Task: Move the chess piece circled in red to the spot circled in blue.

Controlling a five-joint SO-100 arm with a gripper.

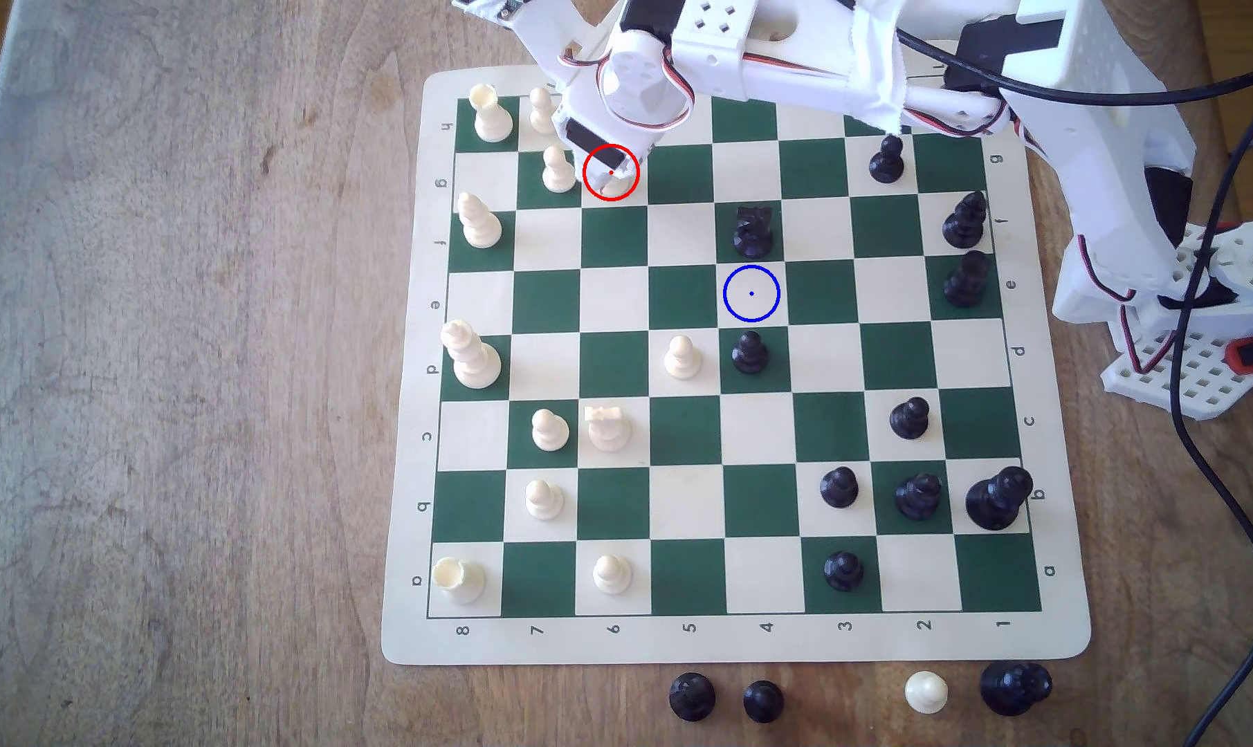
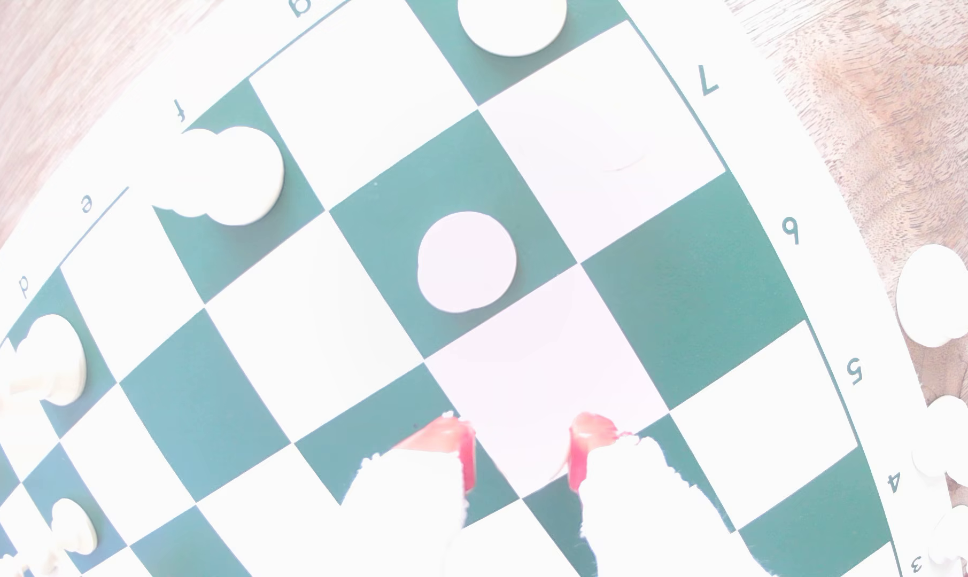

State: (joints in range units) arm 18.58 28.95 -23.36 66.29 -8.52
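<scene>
Overhead, pincer [image 1: 611, 166] spread above ringed cream piece [image 1: 615, 185]

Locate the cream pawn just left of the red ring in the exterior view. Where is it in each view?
Exterior view: the cream pawn stands on a green square, just to the view's left of the red ring and the gripper.
Wrist view: the pawn is the round disc on the green square just beyond the gripper.
Shared landmark: the tall cream piece on the green square by the "f" label.
</scene>
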